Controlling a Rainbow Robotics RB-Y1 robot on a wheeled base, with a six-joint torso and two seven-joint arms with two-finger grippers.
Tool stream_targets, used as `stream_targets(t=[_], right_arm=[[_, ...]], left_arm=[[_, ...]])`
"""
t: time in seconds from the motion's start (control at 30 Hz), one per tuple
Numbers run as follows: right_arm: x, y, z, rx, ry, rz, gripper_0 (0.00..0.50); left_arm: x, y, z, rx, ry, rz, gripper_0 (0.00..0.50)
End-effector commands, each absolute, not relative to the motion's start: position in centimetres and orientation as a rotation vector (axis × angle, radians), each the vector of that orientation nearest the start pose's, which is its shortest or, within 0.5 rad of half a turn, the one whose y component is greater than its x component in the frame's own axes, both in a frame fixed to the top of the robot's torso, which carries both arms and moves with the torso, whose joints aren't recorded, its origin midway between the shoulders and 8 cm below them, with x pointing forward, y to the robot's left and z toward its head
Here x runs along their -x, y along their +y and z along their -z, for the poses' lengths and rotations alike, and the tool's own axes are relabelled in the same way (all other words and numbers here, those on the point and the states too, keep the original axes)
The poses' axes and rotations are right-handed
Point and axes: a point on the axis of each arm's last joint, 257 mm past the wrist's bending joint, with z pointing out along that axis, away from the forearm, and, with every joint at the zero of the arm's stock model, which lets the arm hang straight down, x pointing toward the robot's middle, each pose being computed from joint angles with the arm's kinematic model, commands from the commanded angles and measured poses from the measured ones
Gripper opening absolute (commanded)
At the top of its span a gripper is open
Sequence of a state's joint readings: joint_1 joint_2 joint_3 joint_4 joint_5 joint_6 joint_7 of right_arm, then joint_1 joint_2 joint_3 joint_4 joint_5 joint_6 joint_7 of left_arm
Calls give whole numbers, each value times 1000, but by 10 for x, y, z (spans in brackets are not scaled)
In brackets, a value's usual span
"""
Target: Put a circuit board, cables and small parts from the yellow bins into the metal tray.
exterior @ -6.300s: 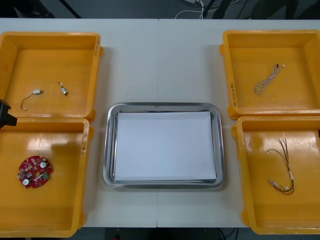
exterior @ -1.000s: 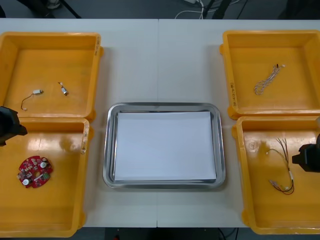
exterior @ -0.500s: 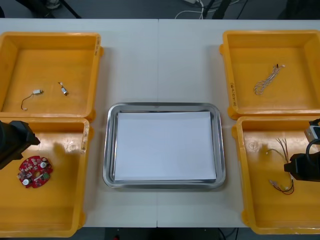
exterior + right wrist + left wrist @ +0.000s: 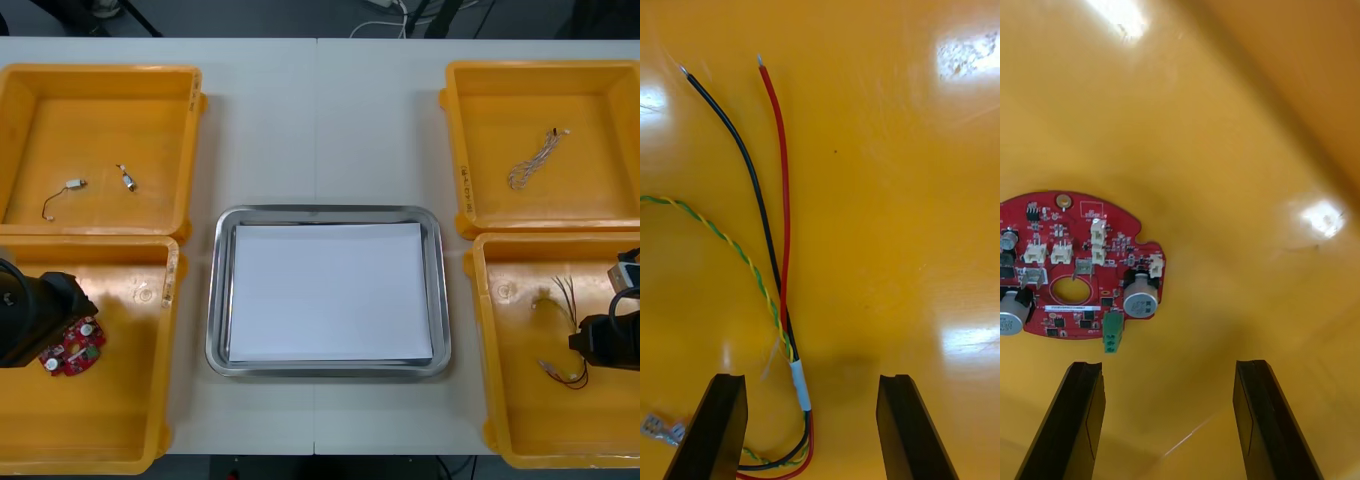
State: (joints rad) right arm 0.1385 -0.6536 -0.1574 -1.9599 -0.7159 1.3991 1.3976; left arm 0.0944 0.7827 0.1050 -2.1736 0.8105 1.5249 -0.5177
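A round red circuit board (image 4: 72, 347) lies in the near left yellow bin (image 4: 120, 420). My left gripper (image 4: 62, 315) hovers over it and hides its left part. In the left wrist view the left gripper (image 4: 1169, 420) is open, with the board (image 4: 1075, 274) just beyond the fingertips, toward one finger (image 4: 1075, 420). A red, black and yellow-green cable (image 4: 565, 345) lies in the near right bin (image 4: 520, 420), under my right gripper (image 4: 600, 340). The right gripper (image 4: 811, 427) is open and straddles the cable bundle (image 4: 800, 382). The metal tray (image 4: 222, 290) is white inside.
The far left bin (image 4: 100, 75) holds small metal parts (image 4: 75, 184), one with a thin wire. A pale twisted cable (image 4: 533, 160) lies in the far right bin (image 4: 540, 70). Bare table separates the bins from the tray.
Both arms have come in from the view's sides. The left gripper moved right over the circuit board; the right gripper moved left over the cable.
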Motion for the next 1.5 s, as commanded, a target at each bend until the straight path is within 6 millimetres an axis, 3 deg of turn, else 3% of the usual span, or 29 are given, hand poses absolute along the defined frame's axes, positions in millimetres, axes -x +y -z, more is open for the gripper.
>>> stream_targets(t=[0.03,0.43,0.63,0.97,1.0,1.1,1.13,1.4,1.5], right_arm=[[-363,-374,327,-38,2692,-85,500],[-365,-363,336,-43,2686,-98,500],[-365,-366,336,-34,2686,-76,500],[-364,-366,340,-23,2690,-53,491],[-364,-366,340,-18,2688,-50,333],[-364,-366,341,-19,2690,-47,54],[-365,-367,340,-18,2689,-45,0],[-366,-365,339,-12,2686,-48,0],[-369,-365,329,-3,2691,-37,0]], left_arm=[[-342,325,278,850,2614,306,500],[-331,327,297,817,2645,238,500],[-332,331,309,778,2629,144,500],[-333,330,318,762,2633,141,500],[-333,331,319,761,2634,134,500],[-333,334,321,762,2632,123,500],[-334,335,320,762,2630,122,500],[-337,340,328,774,2621,130,500],[-338,341,329,771,2622,130,500]])
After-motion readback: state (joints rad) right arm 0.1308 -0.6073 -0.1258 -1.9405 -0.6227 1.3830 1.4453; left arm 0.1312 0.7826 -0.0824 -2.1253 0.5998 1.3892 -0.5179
